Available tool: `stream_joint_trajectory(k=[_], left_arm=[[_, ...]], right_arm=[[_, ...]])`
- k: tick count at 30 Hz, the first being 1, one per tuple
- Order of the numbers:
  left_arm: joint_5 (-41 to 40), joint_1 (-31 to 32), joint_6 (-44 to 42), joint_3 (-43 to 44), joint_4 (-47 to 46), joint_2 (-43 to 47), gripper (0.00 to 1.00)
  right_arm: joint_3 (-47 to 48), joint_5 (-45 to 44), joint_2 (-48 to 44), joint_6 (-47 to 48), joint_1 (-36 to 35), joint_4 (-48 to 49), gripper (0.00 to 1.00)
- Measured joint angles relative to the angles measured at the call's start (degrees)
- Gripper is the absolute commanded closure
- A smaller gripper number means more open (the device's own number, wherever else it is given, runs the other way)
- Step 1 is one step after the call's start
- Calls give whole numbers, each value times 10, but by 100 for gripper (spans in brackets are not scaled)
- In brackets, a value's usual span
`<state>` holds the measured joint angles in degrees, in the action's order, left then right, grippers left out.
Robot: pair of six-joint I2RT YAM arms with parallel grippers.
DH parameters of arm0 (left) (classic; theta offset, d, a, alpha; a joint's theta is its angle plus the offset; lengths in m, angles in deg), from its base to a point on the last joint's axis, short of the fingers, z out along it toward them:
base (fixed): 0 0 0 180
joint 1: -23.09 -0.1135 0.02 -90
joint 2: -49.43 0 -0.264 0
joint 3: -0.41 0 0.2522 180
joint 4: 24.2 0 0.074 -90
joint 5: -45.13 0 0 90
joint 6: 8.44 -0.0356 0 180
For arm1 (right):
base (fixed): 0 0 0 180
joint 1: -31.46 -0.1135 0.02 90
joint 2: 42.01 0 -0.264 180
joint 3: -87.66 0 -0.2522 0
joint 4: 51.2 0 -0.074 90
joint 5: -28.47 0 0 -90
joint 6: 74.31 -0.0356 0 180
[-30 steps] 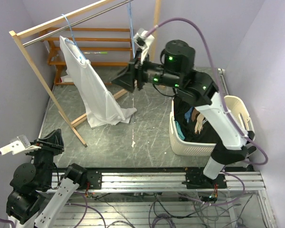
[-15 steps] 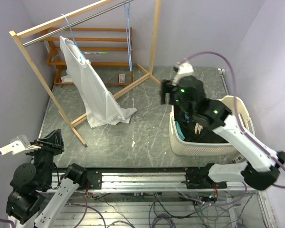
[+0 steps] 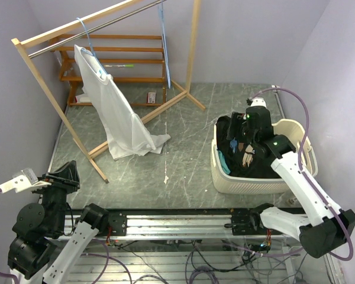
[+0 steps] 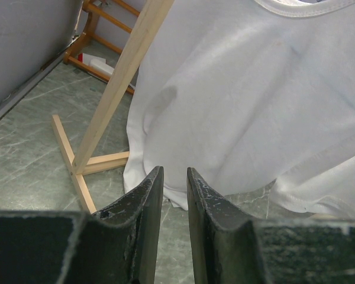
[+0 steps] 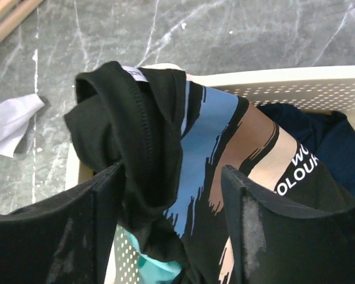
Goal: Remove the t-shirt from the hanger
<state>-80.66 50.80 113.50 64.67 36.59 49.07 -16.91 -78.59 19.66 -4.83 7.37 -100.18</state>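
Two arms share the table. At the near left corner, the left gripper point(image 4: 174, 171) holds nothing, its jaws a narrow slit apart. The right gripper point(image 5: 171, 171) hovers over a black t-shirt point(image 5: 148, 118) in the laundry basket point(image 3: 296, 127), jaws spread wide. Farther back, the white t-shirt point(image 3: 115, 115) hangs on a blue hanger point(image 3: 86, 35), at 1 o'clock from the left gripper, which looks the nearer. It drapes from 11 toward 5 o'clock, with its hem on the tabletop point(image 3: 183, 171).
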Motion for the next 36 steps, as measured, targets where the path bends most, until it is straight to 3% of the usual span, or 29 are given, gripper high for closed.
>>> stream_joint_trajectory(k=[1, 5, 6, 15, 17, 18, 19, 22, 26, 32, 36], left_arm=[[0, 0, 0, 0, 0, 0, 66], [0, 2, 0, 0, 0, 0, 67], [0, 2, 0, 0, 0, 0, 67], [0, 3, 0, 0, 0, 0, 67], [0, 3, 0, 0, 0, 0, 67], [0, 3, 0, 0, 0, 0, 67], [0, 3, 1, 0, 0, 0, 67], [-1, 3, 1, 0, 0, 0, 67], [-1, 3, 1, 0, 0, 0, 67], [-1, 3, 1, 0, 0, 0, 67], [-2, 3, 1, 0, 0, 0, 67]], right_arm=[[-8, 14, 2, -2, 12, 5, 49], [-28, 36, -1, -22, 38, 17, 97], [-33, 35, -6, -25, 40, 21, 100], [-74, -50, -181, -97, 54, -17, 97], [-74, -64, -225, -106, 54, -42, 29], [-74, -67, -245, -113, 54, -56, 5], [-72, -69, -265, -116, 55, -71, 1], [-60, -50, -287, -108, 56, -105, 1], [-46, 23, -261, -84, 56, -119, 17], [26, 258, -170, -37, 56, -51, 31], [131, 345, -65, -13, 37, 0, 50]])
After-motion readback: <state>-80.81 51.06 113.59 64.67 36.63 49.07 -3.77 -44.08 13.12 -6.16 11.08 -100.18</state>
